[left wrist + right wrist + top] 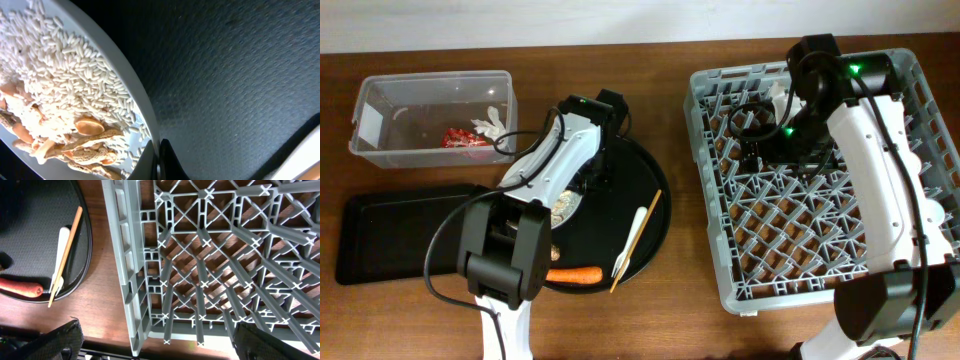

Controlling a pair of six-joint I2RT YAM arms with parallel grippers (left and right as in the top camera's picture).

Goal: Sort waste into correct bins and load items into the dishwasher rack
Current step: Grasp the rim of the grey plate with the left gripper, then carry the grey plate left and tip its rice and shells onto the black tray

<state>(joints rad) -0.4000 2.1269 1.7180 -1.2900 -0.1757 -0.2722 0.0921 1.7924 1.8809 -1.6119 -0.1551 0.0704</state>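
My left gripper (160,161) is shut on the rim of the white round plate (139,102), which carries pale rice (60,55) and brown scraps. In the overhead view this gripper (588,180) and the plate (563,208) are over the round black tray (650,200). An orange carrot (575,275) and a slim cream fork (638,228) lie on that tray. My right gripper (160,345) is open and empty above the grey dishwasher rack (135,280), near its far left part in the overhead view (760,140). The clear tub (380,105) holds a red wrapper (465,138) and white tissue (492,122).
A shallow black rectangular tray (400,235) lies left of the round tray. A wooden chopstick (636,240) lies beside the fork. The rack (820,250) fills the right side of the table. Bowl and cups do not show.
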